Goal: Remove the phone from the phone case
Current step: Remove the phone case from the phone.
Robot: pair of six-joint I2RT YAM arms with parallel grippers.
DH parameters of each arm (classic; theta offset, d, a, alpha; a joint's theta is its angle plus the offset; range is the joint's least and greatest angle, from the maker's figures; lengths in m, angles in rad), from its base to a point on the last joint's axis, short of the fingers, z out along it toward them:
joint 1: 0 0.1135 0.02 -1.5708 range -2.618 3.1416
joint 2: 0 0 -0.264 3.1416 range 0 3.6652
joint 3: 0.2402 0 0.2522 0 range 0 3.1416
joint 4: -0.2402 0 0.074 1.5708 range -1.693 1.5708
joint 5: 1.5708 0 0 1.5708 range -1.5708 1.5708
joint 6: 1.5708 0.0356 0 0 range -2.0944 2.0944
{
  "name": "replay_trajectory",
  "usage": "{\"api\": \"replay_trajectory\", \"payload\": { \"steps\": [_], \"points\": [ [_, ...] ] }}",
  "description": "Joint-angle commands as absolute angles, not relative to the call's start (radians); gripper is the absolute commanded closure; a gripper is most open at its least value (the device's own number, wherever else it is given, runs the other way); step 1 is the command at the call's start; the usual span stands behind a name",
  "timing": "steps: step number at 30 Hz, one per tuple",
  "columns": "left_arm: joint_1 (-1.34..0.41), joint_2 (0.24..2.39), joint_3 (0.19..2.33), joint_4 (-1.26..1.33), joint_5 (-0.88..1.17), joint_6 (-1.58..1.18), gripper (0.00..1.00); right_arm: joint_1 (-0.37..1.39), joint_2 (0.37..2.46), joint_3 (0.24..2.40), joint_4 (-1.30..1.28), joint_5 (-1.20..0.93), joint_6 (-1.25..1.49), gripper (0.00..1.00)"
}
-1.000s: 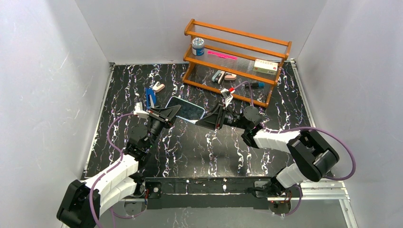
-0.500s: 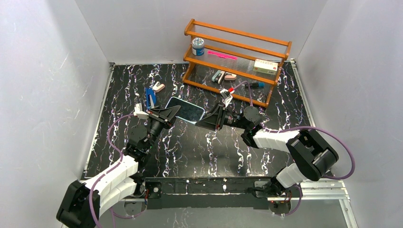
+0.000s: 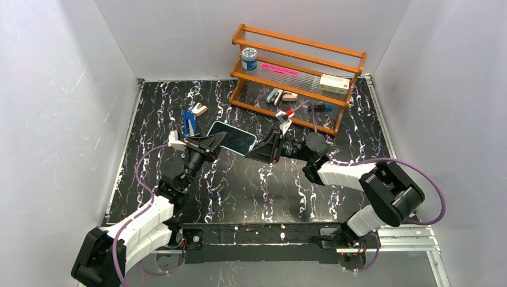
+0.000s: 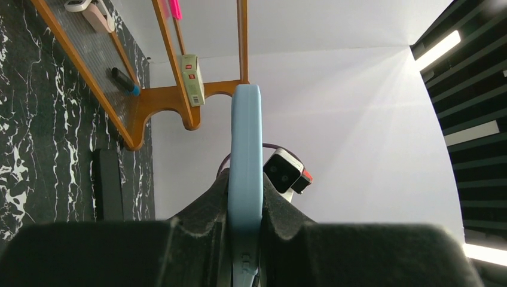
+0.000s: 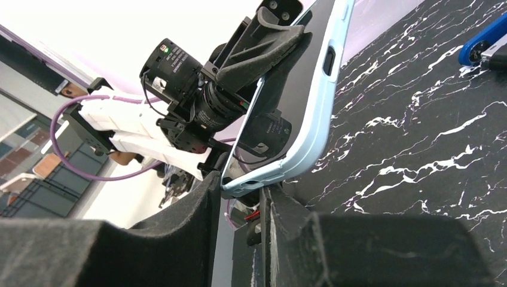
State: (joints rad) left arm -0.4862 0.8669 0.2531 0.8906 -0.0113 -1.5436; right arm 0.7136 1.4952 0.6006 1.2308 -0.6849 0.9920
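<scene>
The phone (image 3: 234,138), dark screen up, sits in a light blue case (image 4: 245,149) and is held above the table between both grippers. My left gripper (image 3: 214,142) is shut on the case's left end; in the left wrist view its fingers (image 4: 245,192) pinch the case edge-on. My right gripper (image 3: 257,149) is at the opposite corner, its fingers a little apart. In the right wrist view (image 5: 242,186) both fingertips are at the case's end edge, with an open gap between them.
A wooden rack (image 3: 297,40) stands at the back with a tin (image 3: 249,58), a pink pen (image 3: 279,70), a small box (image 3: 333,84) and small items. A blue tool (image 3: 189,123) lies on the black marbled table (image 3: 251,191) left of the phone.
The right gripper and the phone have shifted slightly to the left. Both grippers' openings look unchanged.
</scene>
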Motion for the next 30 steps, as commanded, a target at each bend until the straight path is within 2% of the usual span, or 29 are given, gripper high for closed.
{"api": "replay_trajectory", "payload": {
  "steps": [1,4,15,20,25,27,29,30],
  "points": [
    [-0.486,0.865,0.263,0.948,0.0,-1.605,1.0,0.721,1.497,0.648,1.285,-0.756,0.856,0.88],
    [-0.486,0.876,0.273,0.932,0.029,-1.622,1.0,0.722,1.482,0.665,1.24,-0.788,0.772,0.99],
    [-0.486,0.868,0.304,0.893,0.057,-1.616,1.0,0.73,1.43,0.745,1.001,-0.795,0.475,0.99],
    [-0.486,0.871,0.32,0.894,0.088,-1.584,1.0,0.735,1.416,0.787,0.834,-0.638,0.345,0.99],
    [-0.475,0.872,0.352,0.89,0.141,-1.479,1.0,0.727,1.405,0.723,0.843,-0.541,0.351,0.99],
    [-0.449,0.883,0.363,0.889,0.179,-1.436,1.0,0.718,1.393,0.701,0.843,-0.535,0.374,0.9],
    [-0.405,0.896,0.369,0.882,0.23,-1.392,1.0,0.705,1.378,0.688,0.82,-0.558,0.382,0.72],
    [-0.381,0.904,0.37,0.876,0.255,-1.374,1.0,0.702,1.368,0.681,0.805,-0.57,0.381,0.67]
  ]
}}
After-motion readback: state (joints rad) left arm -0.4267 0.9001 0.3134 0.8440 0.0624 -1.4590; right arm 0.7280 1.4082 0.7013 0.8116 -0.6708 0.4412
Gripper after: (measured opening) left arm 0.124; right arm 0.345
